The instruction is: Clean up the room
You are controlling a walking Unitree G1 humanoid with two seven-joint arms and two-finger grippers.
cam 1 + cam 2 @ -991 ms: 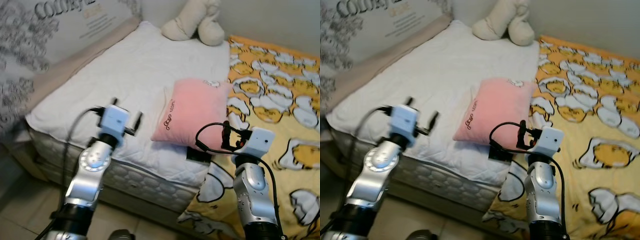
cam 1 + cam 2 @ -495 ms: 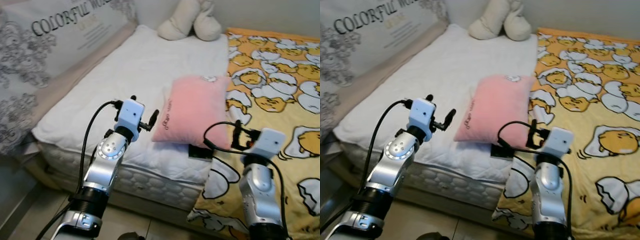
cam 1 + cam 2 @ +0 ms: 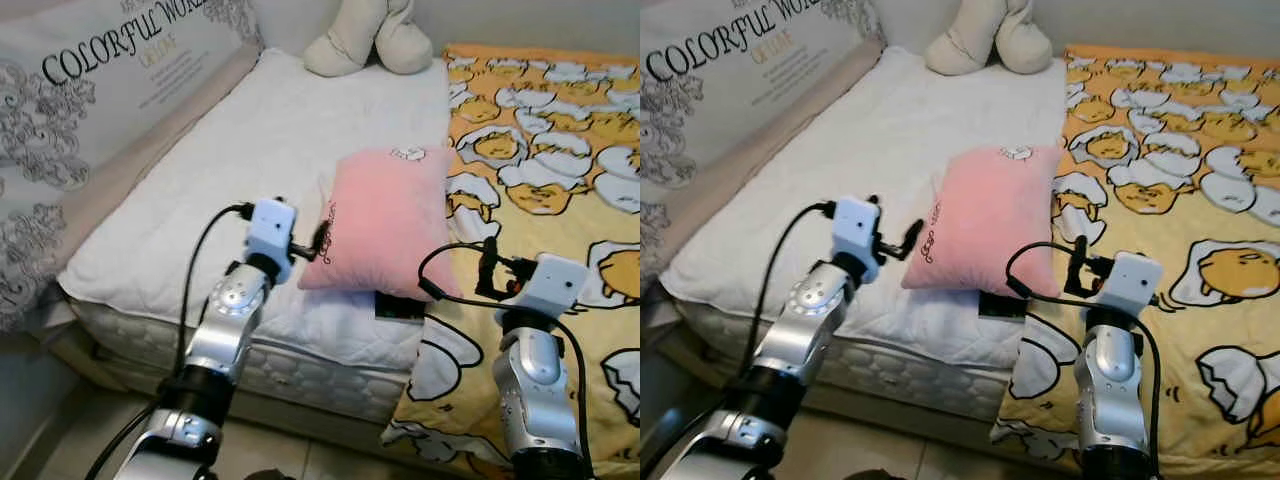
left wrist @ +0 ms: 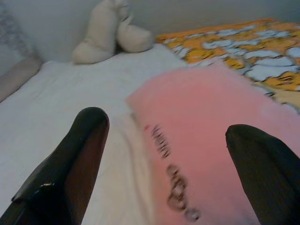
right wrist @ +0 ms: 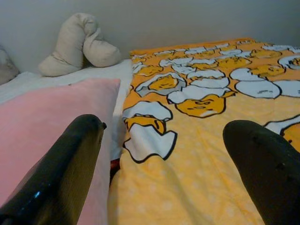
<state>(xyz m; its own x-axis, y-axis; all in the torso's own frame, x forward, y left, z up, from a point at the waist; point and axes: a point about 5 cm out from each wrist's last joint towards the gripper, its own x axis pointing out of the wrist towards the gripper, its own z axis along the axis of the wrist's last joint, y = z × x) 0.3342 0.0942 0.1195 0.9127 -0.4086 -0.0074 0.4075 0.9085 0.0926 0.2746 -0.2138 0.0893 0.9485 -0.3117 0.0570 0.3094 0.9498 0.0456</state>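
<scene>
"COLORFUL WORL…" stands in dark capitals on the patterned headboard panel (image 3: 110, 75); the pink pillow (image 3: 385, 225) bears dark lettering too small to read.

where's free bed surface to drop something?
Bare white sheet between the printed pillow and the pink pillow, up to the cream plush. Yellow blanket is open too. Crowded by the pink pillow's near edge: left gripper, right gripper, dark object.

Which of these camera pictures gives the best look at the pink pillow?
The left eye view: the whole pink pillow lies on the bed. The right eye view matches it. Both wrist views catch just part of it, up close.
</scene>
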